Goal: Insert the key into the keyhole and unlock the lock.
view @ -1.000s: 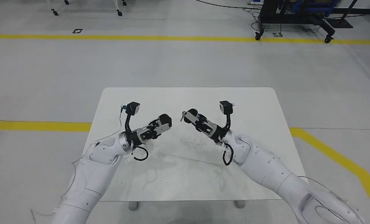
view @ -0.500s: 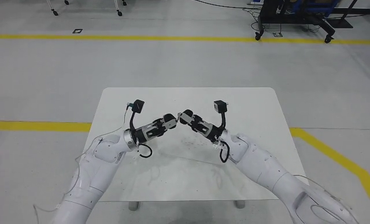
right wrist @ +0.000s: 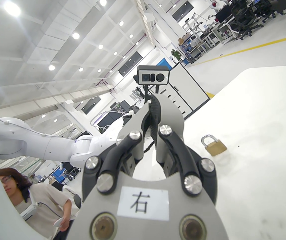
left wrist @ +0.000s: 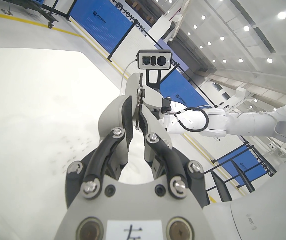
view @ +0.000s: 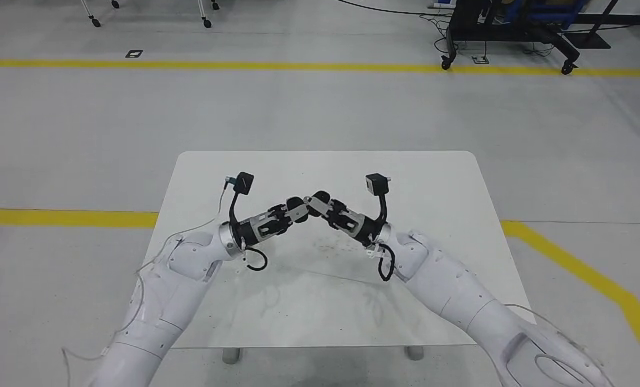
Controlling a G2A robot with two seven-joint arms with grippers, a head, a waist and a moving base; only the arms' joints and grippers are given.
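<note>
Key (left wrist: 139, 92) is a thin bit of metal, and it is held out by the right gripper between the pads of the left gripper (left wrist: 137, 88), which is closing on it. The right gripper (right wrist: 153, 106) has its two fingers pressed close together on the key. In the top view the left gripper (view: 296, 205) and the right gripper (view: 318, 201) meet tip to tip over the middle of the white table (view: 430, 187). The gold lock (right wrist: 214, 147) with a silver loop lies flat on the table, near the left gripper.
</note>
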